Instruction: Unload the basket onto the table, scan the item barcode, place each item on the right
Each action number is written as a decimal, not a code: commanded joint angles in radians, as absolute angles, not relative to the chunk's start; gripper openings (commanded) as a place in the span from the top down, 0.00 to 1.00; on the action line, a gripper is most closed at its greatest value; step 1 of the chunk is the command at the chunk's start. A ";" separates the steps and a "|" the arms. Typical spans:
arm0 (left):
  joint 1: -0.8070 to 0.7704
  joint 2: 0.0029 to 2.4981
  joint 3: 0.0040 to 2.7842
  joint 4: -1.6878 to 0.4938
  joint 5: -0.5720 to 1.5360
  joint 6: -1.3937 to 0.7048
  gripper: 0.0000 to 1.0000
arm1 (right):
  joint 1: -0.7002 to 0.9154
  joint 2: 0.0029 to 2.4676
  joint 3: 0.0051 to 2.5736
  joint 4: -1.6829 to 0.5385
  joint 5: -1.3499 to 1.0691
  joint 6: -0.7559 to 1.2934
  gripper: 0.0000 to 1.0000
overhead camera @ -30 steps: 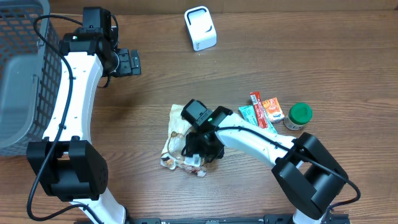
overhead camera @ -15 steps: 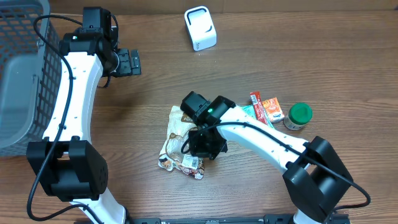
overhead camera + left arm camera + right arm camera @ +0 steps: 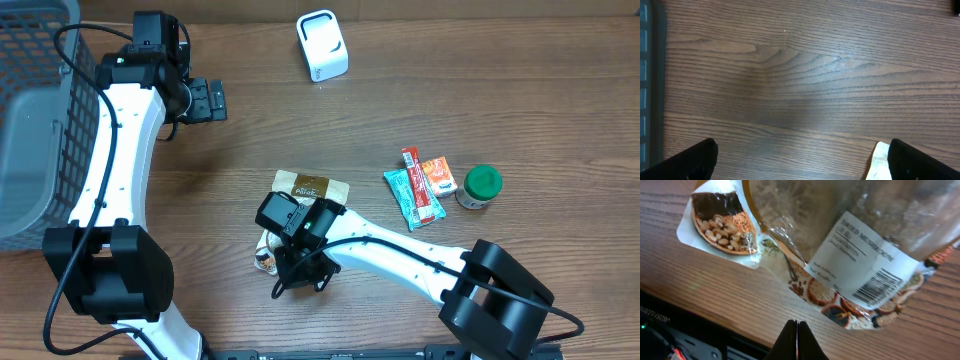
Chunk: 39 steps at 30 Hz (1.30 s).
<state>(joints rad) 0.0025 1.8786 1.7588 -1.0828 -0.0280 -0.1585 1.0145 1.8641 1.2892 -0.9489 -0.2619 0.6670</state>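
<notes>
A clear, nut-printed bag (image 3: 790, 220) with 1 white barcode label (image 3: 855, 260) is shown; the right gripper (image 3: 796, 324) is closed beside it, the left gripper (image 3: 801, 152) is spread wide.

- Our overhead camera looks straight down from well above the bench (image 3: 400, 90) and takes in the whole work area at once.
- Our left wrist camera faces bare bench grain from close by. The left tool (image 3: 802, 162) frames the bottom corners, its tips wide apart.
- Our right wrist camera sits very near the snack bag (image 3: 860, 255), looking past the right tool (image 3: 796, 337), whose tips meet at the bottom edge.
- Overhead and right wrist share that bag. We cannot place the left wrist's patch of wood in the overhead view.
</notes>
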 commanded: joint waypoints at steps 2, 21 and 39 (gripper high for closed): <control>0.008 1.876 1.776 -1.080 -0.034 -0.172 0.00 | 1.037 1.874 1.271 -0.920 -0.260 0.708 0.96; 0.008 1.876 1.776 -1.080 -0.034 -0.172 0.00 | 0.974 1.961 1.273 -0.638 -0.180 0.707 0.94; 0.008 1.876 1.776 -1.080 -0.034 -0.172 0.00 | 0.848 1.864 1.409 -0.423 -0.031 0.510 0.72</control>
<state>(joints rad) 0.0025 1.8786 1.7588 -1.0828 -0.0277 -0.1585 0.8925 1.9545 1.3262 -0.3695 -0.0292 0.5652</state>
